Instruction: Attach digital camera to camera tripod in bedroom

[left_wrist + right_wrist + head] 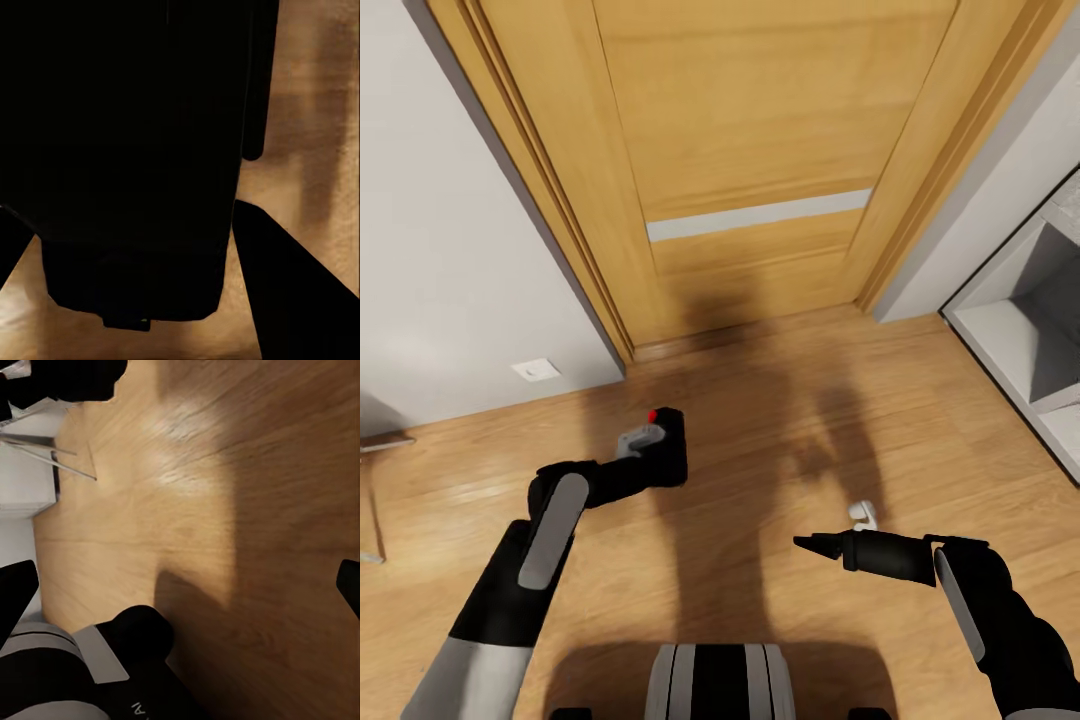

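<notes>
The digital camera (670, 445), a small black box with a red button on top, hangs above the wood floor in front of the door, and my left gripper (658, 458) is shut on it. In the left wrist view the camera's black body (135, 150) sits between the two dark fingers (289, 300). My right gripper (815, 545) points left over the floor, open and holding nothing; its fingertips (15, 596) stand far apart in the right wrist view. The camera tripod is out of view.
A shut oak door (760, 150) is straight ahead, between pale grey walls. A white cube shelf (1020, 340) stands at the right. A small white doorstop (863, 513) sits on the floor. Thin grey metal legs (372, 500) show at the left edge.
</notes>
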Tool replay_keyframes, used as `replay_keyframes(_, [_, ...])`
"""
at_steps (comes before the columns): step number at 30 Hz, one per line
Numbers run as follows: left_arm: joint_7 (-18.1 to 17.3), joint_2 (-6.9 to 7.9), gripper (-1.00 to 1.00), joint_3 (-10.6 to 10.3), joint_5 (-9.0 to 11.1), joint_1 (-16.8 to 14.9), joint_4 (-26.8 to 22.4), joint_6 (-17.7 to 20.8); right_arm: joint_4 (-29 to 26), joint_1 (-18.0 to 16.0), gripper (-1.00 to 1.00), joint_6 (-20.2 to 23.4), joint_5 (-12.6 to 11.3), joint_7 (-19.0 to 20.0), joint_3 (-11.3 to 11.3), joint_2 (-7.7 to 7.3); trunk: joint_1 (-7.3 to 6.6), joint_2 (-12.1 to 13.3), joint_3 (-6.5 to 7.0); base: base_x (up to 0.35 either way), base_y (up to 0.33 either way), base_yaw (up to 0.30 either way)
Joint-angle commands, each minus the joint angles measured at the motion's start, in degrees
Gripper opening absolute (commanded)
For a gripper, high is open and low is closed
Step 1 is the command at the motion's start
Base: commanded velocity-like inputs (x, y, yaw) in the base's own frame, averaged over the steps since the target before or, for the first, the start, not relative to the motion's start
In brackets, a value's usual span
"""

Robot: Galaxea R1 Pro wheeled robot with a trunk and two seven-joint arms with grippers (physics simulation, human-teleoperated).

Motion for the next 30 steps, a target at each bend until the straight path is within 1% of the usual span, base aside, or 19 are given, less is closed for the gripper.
replay_keyframes(1, [-1.5, 1.11, -1.0, 0.1, 2.2, 0.0, 0.0, 0.2, 0.0, 0.0, 1.0, 0.4, -0.3, 0.0, 0.0, -0.01, -0.03, 0.0, 0.19, 0.0, 0.0, 0.0])
replay_keyframes(3, [-5.2, 3.28, -1.0, 0.1, 5.7, 0.0, 0.1, 0.2, 0.0, 0.0, 1.0, 0.4, -0.3, 0.0, 0.0, -0.03, -0.08, 0.0, 0.64, 0.0, 0.0, 0.0])
replay_keyframes(4, [-8.7, 5.55, -1.0, 0.2, 8.7, 0.0, 0.3, 0.2, 0.0, 0.0, 1.0, 0.4, -0.3, 0.0, 0.0, -0.02, -0.11, 0.0, 0.86, 0.0, 0.0, 0.0])
replay_keyframes(5, [-10.5, 6.69, -1.0, 0.2, 10.0, 0.0, 0.4, 0.2, 0.0, 0.0, 1.0, 0.4, -0.3, 0.0, 0.0, -0.02, -0.13, 0.1, 1.08, 0.0, 0.0, 0.0])
replay_keyframes(6, [-13.9, 8.85, -1.0, 0.2, 12.3, 0.0, 0.6, 0.2, 0.0, 0.0, 1.0, 0.4, -0.3, 0.0, 0.0, -0.02, -0.16, 0.1, 1.3, 0.0, 0.0, 0.0])
replay_keyframes(7, [-18.7, 11.37, -1.0, 0.2, 14.7, 0.0, 0.8, 0.1, 0.0, 0.0, 1.0, 0.4, -0.3, 0.0, 0.0, -0.01, -0.19, 0.1, 1.52, 0.0, 0.0, 0.0])
replay_keyframes(8, [-21.5, 12.43, -1.0, 0.2, 15.5, 0.0, 0.9, 0.1, 0.0, 0.0, 1.0, 0.4, -0.3, 0.0, 0.0, -0.01, -0.21, 0.1, 1.75, 0.0, 0.0, 0.0])
replay_keyframes(9, [-22.8, 12.81, -1.0, 0.1, 15.7, 0.0, 0.9, 0.0, 0.0, 0.0, 1.0, 0.4, -0.3, 0.0, 0.0, -0.01, -0.24, 0.1, 1.97, 0.0, 0.0, 0.0])
replay_keyframes(10, [-24.9, 13.35, -1.0, 0.1, 16.0, 0.0, 1.0, 0.0, 0.0, 0.0, 1.0, 0.4, -0.3, 0.0, 0.0, -0.01, -0.26, 0.1, 2.19, 0.0, 0.0, 0.0])
replay_keyframes(13, [-27.2, 13.84, -1.0, 0.1, 16.3, 0.0, 1.0, -0.1, 0.0, 0.0, 1.0, 0.4, -0.3, 0.0, 0.0, -0.01, -0.34, 0.2, 2.85, 0.0, 0.0, 0.0])
replay_keyframes(16, [-28.3, 14.07, -1.0, 0.1, 16.4, 0.0, 1.1, -0.2, 0.0, 0.0, 1.0, 0.4, -0.3, 0.0, 0.0, -0.01, -0.42, 0.2, 3.52, 0.0, 0.0, 0.0])
replay_keyframes(24, [-28.7, 14.14, -1.0, 0.1, 16.5, 0.0, 1.1, -0.2, 0.0, 0.0, 1.0, 0.4, -0.3, 0.0, 0.0, -0.01, -0.62, 0.3, 5.29, 0.0, 0.0, 0.0])
replay_keyframes(30, [-28.6, 14.06, -1.0, 0.0, 16.2, 0.0, 1.2, -0.2, 0.0, 0.0, 1.0, 0.4, -0.2, 0.0, -0.1, -0.01, -0.78, 0.4, 6.62, 0.0, 0.0, 0.0])
